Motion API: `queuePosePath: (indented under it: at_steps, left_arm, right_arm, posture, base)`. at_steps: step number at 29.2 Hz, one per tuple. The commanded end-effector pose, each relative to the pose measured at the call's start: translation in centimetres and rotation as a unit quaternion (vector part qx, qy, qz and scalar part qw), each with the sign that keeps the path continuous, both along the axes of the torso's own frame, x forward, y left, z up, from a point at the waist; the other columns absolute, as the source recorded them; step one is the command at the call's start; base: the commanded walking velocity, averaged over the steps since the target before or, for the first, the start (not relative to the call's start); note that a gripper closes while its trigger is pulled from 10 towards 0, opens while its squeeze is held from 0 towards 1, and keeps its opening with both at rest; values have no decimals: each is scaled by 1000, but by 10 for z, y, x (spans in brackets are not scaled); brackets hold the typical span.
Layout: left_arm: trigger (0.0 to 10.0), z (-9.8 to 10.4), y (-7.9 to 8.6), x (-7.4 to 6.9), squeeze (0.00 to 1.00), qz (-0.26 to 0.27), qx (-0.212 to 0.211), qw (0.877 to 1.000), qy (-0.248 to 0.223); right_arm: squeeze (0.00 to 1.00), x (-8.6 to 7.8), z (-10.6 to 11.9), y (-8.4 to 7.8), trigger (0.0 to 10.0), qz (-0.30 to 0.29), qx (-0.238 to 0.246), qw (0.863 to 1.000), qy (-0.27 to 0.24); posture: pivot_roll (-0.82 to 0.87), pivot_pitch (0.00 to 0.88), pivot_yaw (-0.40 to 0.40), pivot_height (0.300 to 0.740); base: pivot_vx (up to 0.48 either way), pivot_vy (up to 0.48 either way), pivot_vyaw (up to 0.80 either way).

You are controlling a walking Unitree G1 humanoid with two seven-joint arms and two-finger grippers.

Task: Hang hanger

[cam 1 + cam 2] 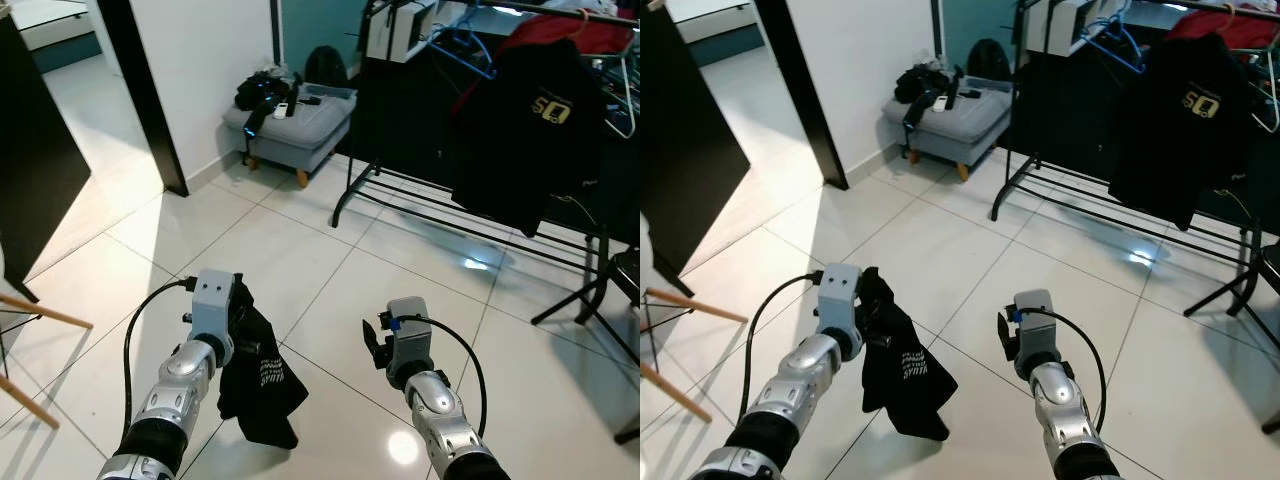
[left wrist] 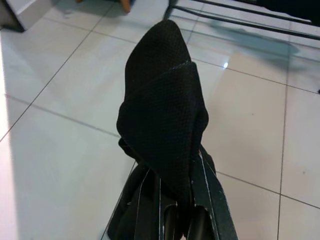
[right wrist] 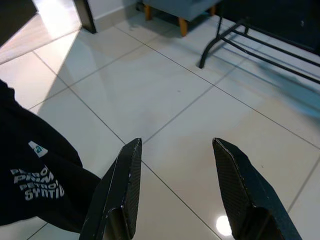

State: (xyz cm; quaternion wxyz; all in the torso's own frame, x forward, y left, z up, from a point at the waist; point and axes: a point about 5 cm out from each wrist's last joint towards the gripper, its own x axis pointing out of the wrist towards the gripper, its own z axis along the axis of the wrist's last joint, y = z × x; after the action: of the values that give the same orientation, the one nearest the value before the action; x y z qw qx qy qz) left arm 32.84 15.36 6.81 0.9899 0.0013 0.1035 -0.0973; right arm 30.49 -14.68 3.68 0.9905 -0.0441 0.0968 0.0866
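Observation:
A black garment with white lettering hangs low over the tiled floor, and my left gripper is shut on its bunched top. The cloth drapes over the left fingers and hides their tips. To its right, my right gripper stands open with nothing in it, pointing at the floor. Ahead on the right is a black clothes rack. A black shirt, a red garment and a blue hanger hang on its top rail.
A grey ottoman with dark items on it stands by the white wall ahead. Wooden chair legs reach in from the left. A black stand's legs spread over the floor at the right. White tiles lie between me and the rack.

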Motion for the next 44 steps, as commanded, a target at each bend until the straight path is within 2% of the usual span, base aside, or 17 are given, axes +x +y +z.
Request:
queuePosePath:
  at_steps: [1,20,44]
  left_arm:
    - [10000,-1,-4,-2,0,-3,-4,1000,2]
    - [10000,4,-3,-2,0,-6,-4,1000,2]
    - [10000,11,-5,3,0,-15,4,1000,-4]
  right_arm:
    - [0,-1,-2,0,10000,-3,4,1000,9]
    - [0,2,-2,-1,10000,-8,8,1000,14]
    - [0,0,-3,-5,10000,-21,16,1000,11]
  posture:
    - [-59,100,14,740]
    - [-58,115,21,740]
    - [-60,116,43,740]
  base:
    - [398,0,0]
    - [399,0,0]
    - [400,0,-767]
